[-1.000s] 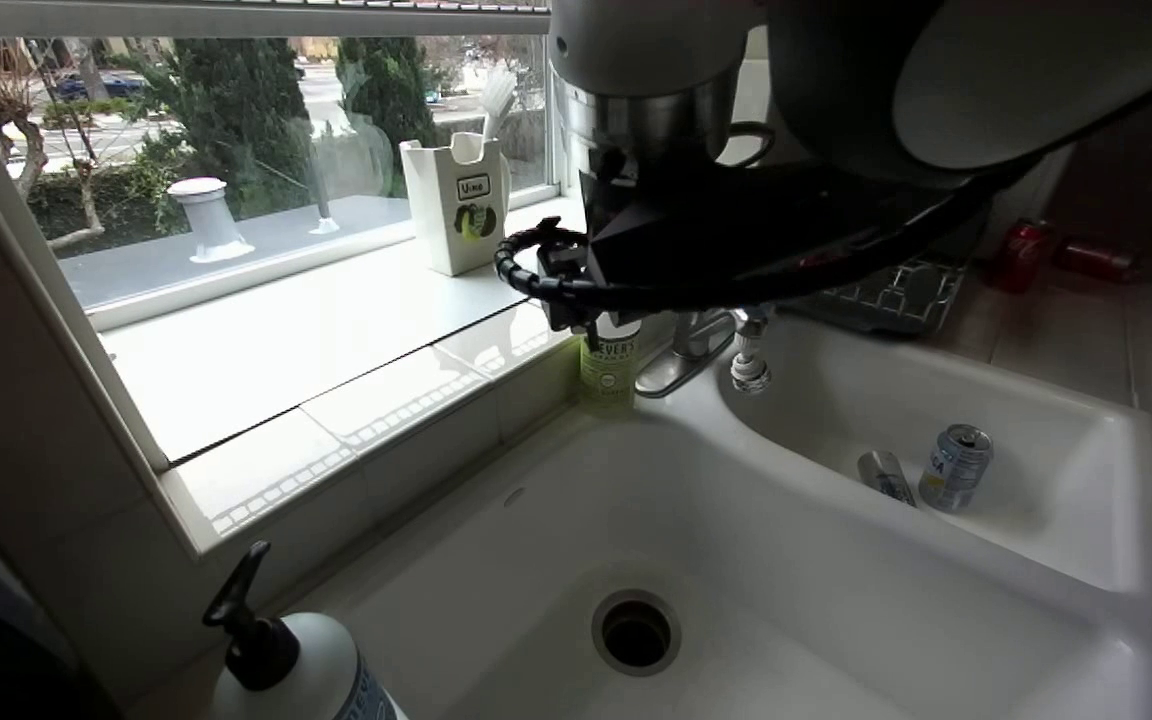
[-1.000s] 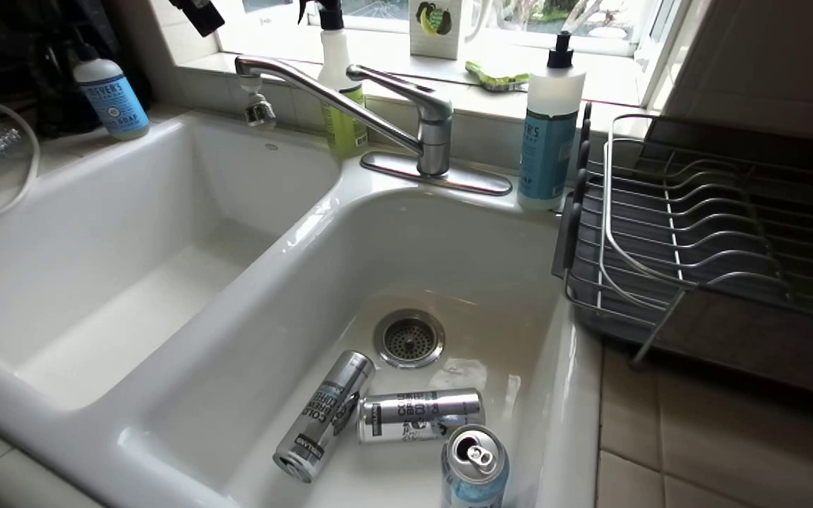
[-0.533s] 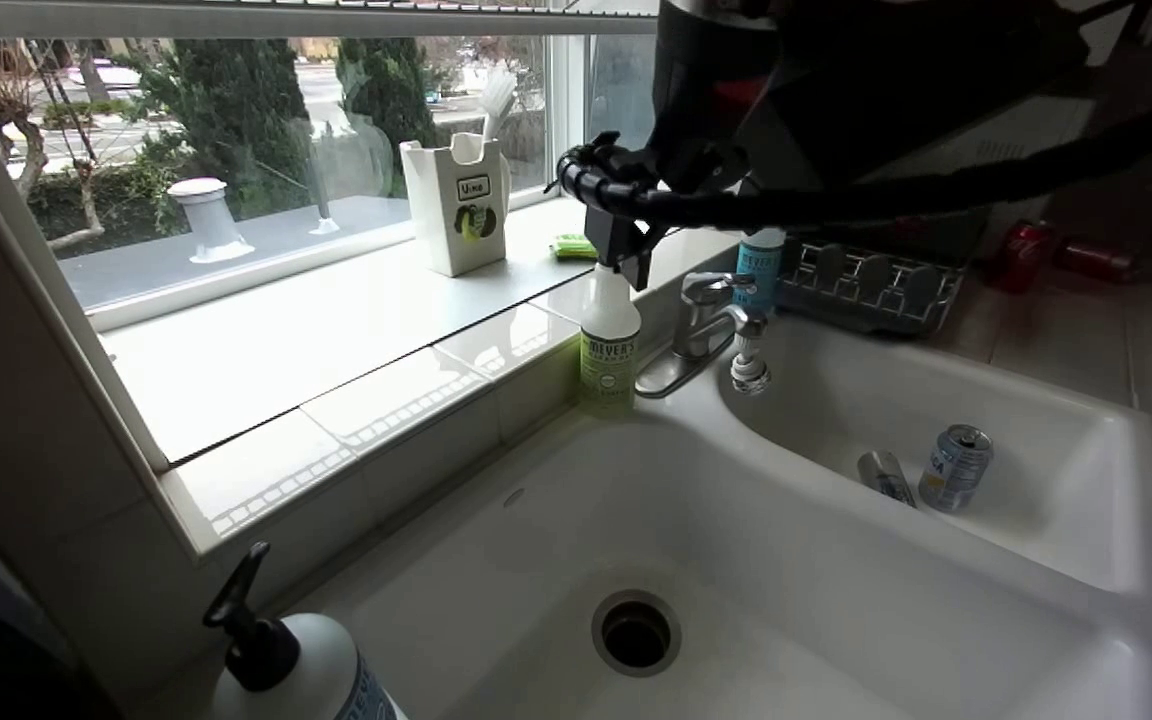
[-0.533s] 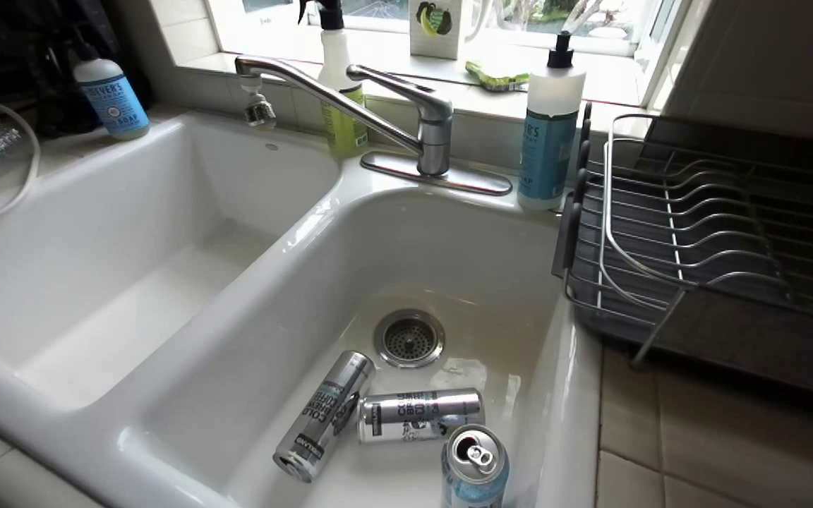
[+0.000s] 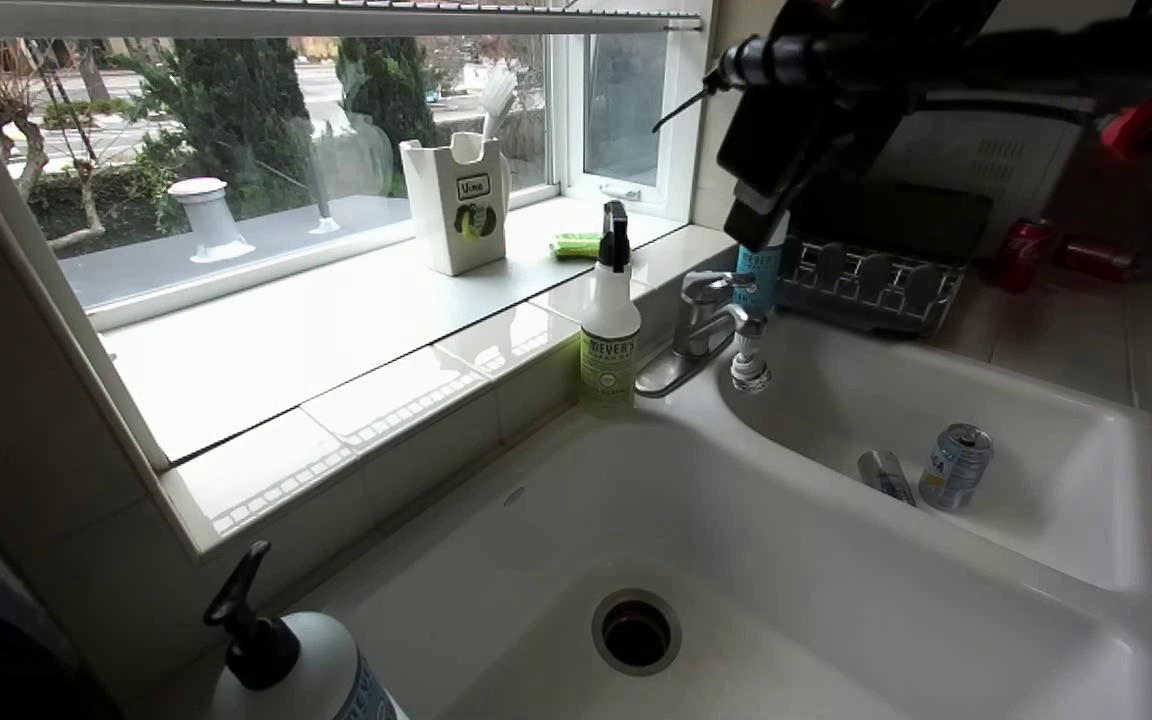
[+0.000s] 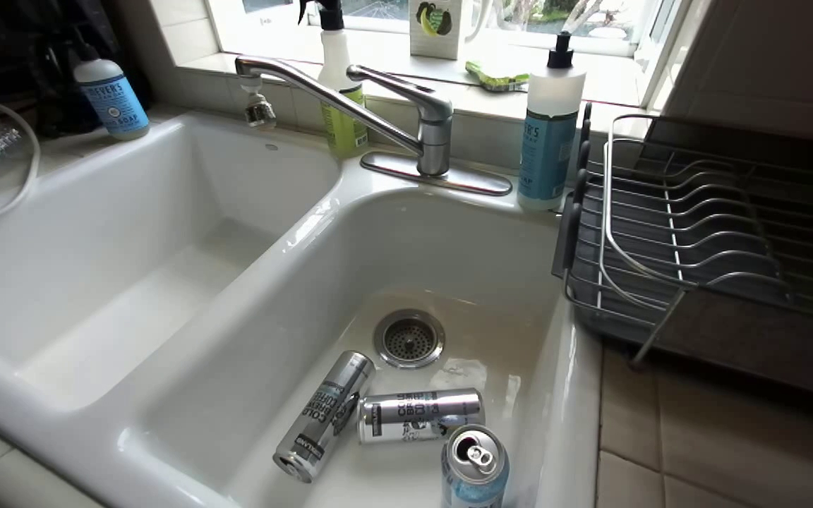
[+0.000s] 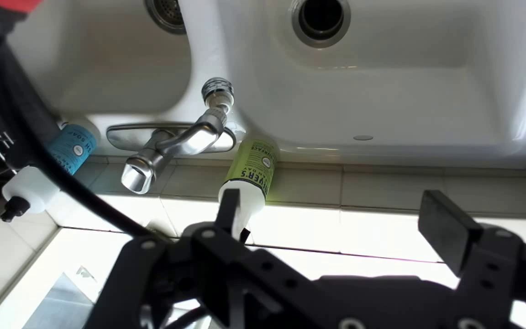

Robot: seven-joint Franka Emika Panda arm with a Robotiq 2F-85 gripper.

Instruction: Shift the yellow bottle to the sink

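Observation:
The yellow bottle (image 5: 610,350), with a black trigger nozzle, stands upright on the sink's back ledge beside the chrome tap (image 6: 435,134). It also shows partly behind the tap (image 6: 343,123) and in the wrist view (image 7: 255,164). My gripper (image 7: 331,201) is wide open with nothing between its fingers. In the wrist view its left finger overlaps the bottle's white shoulder and hides part of the top; the bottle lies left of the jaw gap. In an exterior view the gripper (image 5: 756,200) is up and right of the bottle, apart from it. The white two-basin sink (image 6: 219,296) lies in front.
A blue-label bottle (image 6: 551,148) and a dish rack (image 6: 675,233) stand right of the tap. A white pump bottle (image 5: 296,660) is at the near left corner. Several cans (image 6: 420,416) lie in one basin. A white carton (image 5: 456,205) and a green packet (image 5: 576,245) sit on the sill.
The arm and gripper have moved up and to the right, away from the yellow bottle, uncovering its nozzle. The black part at the top left of an exterior view has left the frame. The bottle has not moved.

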